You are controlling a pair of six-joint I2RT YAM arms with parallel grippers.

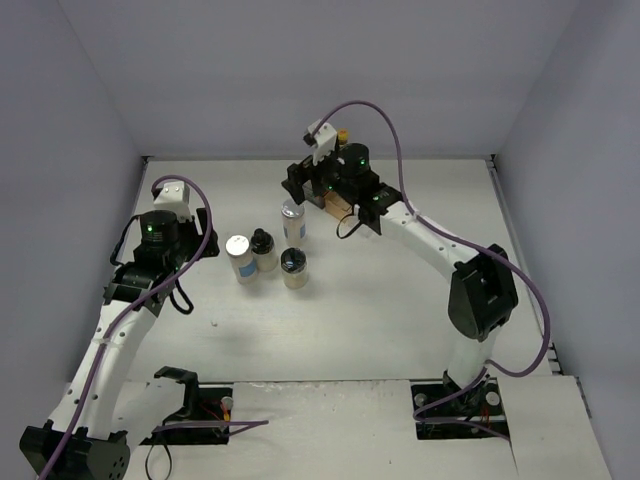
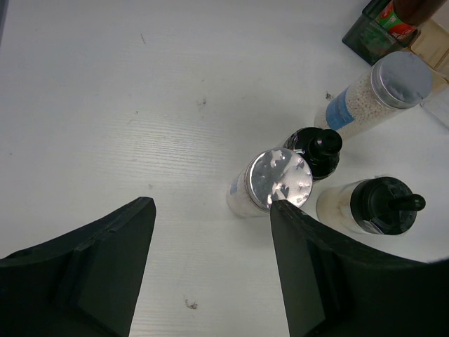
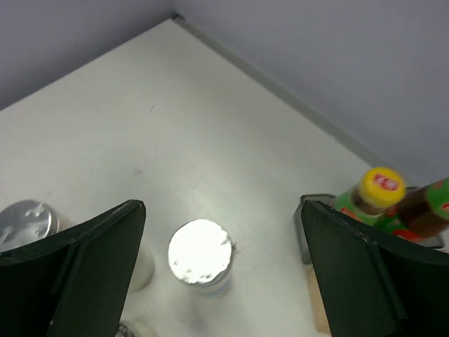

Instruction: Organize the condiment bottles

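Four condiment bottles stand loose mid-table: a silver-lidded shaker (image 1: 238, 255), a black-topped jar (image 1: 263, 245), a second black-topped jar (image 1: 294, 265) and another silver-lidded shaker (image 1: 292, 215). Two red-brown sauce bottles stand in the rack, one with a yellow cap (image 3: 379, 188), the other (image 3: 428, 210) cut off by the frame edge. My left gripper (image 2: 210, 205) is open over bare table, its right fingertip (image 2: 280, 210) just beside the near shaker (image 2: 277, 179). My right gripper (image 3: 223, 207) is open wide above the far shaker (image 3: 200, 251), holding nothing.
The smoky plastic rack (image 3: 309, 217) sits at the back, largely under my right wrist in the top view. Grey walls close the table on three sides, with the back edge (image 3: 280, 88) close behind the rack. Cables loop off both arms.
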